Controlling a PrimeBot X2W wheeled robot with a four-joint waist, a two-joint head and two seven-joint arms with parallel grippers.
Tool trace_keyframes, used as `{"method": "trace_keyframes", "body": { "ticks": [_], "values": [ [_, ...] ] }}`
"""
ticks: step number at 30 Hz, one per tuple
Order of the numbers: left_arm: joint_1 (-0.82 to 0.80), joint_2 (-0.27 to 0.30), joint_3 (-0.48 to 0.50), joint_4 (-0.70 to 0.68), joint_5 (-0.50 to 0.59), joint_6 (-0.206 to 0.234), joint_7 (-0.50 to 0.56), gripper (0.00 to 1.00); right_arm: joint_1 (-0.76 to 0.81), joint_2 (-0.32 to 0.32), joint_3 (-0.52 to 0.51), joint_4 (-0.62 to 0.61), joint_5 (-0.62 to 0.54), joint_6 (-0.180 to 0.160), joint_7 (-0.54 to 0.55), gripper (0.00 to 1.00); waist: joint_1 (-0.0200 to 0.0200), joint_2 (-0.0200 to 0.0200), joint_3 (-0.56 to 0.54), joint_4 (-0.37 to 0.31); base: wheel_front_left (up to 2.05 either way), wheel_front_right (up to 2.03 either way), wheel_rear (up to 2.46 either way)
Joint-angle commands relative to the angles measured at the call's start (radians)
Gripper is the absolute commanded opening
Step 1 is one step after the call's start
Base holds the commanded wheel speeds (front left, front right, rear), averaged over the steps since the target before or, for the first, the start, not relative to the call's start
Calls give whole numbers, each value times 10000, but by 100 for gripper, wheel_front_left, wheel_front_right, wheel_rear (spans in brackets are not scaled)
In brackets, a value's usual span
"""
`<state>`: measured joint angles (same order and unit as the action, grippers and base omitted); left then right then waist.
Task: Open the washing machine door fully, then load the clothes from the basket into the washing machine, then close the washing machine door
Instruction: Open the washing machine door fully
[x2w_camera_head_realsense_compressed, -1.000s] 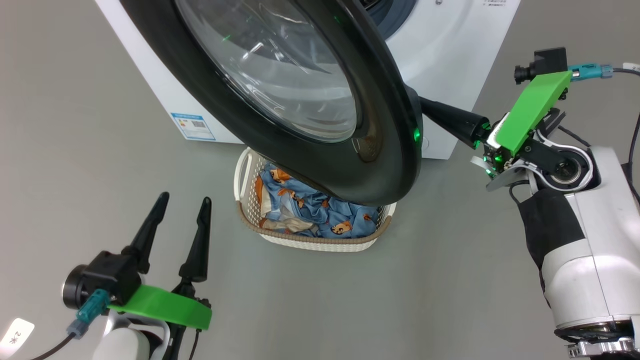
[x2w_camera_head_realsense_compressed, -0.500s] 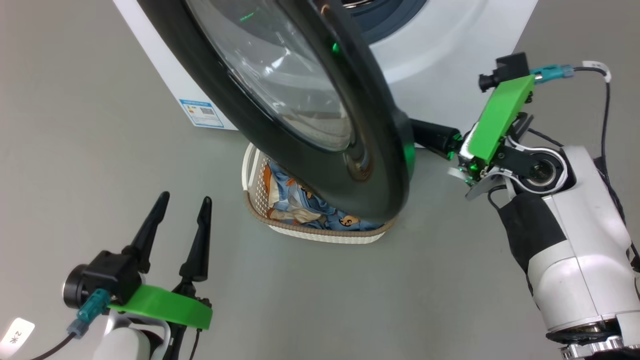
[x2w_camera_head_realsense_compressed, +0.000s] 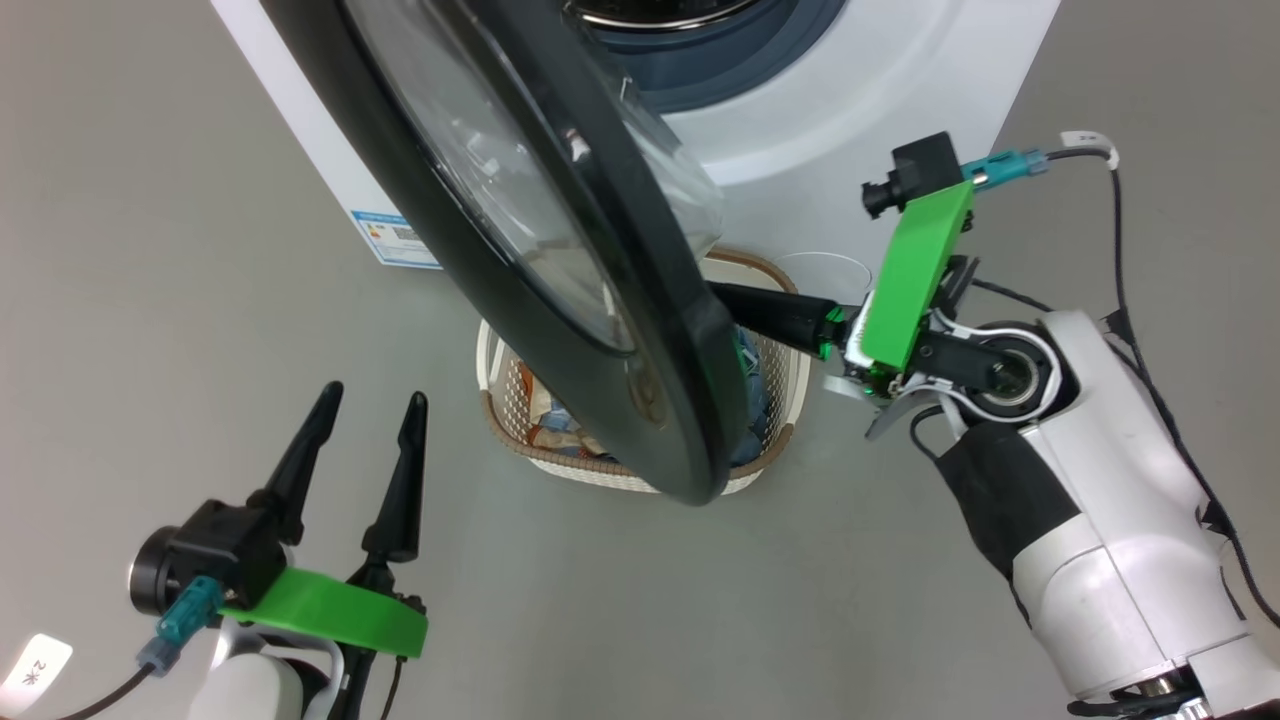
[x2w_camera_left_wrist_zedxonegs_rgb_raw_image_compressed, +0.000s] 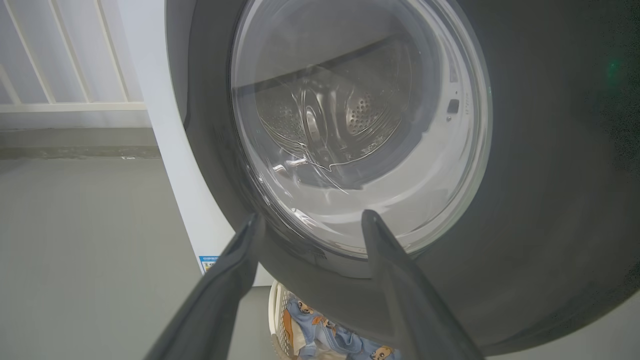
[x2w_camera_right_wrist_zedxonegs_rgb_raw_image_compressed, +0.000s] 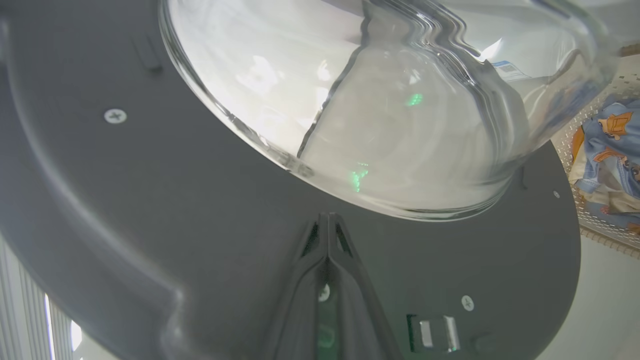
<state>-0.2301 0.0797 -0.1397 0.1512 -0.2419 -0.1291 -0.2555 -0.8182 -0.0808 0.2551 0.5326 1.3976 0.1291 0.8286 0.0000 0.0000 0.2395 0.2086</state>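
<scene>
**Soft even light, green specks, blur up close**

My head camera gets a bright, even scene. The light is diffuse and comes from above, so the grey floor (x2w_camera_head_realsense_compressed: 150, 300) carries only faint, soft-edged shadows. The glossy black ring of the washing machine door (x2w_camera_head_realsense_compressed: 680, 440) picks up a green streak near the small lamps glowing at my right wrist. In my left wrist view the ring looks soft and smeared, and my left gripper (x2w_camera_left_wrist_zedxonegs_rgb_raw_image_compressed: 313, 214) loses focus towards the bottom edge. In my right wrist view the glass bowl (x2w_camera_right_wrist_zedxonegs_rgb_raw_image_compressed: 380, 125) glares white, bends whatever lies behind it into waves and holds green specks. My right gripper (x2w_camera_right_wrist_zedxonegs_rgb_raw_image_compressed: 328, 216) is blurred, and a strip at the lower left corner is blown out.
</scene>
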Motion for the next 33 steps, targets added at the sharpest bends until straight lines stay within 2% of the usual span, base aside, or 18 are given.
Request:
{"method": "trace_keyframes", "body": {
  "ticks": [1, 17, 26, 32, 33],
  "values": [
    [-240, 201, 314, -269, 36, -15, -63, 100, 146, 305, 292, -345, 196, 16, -56, 0, 0, 0, -13, -9, 0, 0, 0],
    [-256, 170, 250, -257, 59, -15, -63, 100, 224, 306, 2486, -259, 1654, 16, -1280, 0, 0, 0, -150, -133, 0, 0, 0],
    [-146, 276, 279, -261, 82, -15, -63, 100, 318, 218, 2316, -335, 1655, 16, -2300, 0, 0, 0, -477, -527, 0, 0, 0],
    [20, 377, 370, -244, 89, -15, -63, 100, 661, -122, 2042, -711, 1433, 16, -2905, 0, 0, 0, -755, -931, 0, 0, 0],
    [89, 423, 420, -241, 89, -15, -63, 100, 825, -281, 1891, -903, 1272, 16, -3308, 0, 0, 0, -873, -1104, 0, 0, 0]
  ]
}}
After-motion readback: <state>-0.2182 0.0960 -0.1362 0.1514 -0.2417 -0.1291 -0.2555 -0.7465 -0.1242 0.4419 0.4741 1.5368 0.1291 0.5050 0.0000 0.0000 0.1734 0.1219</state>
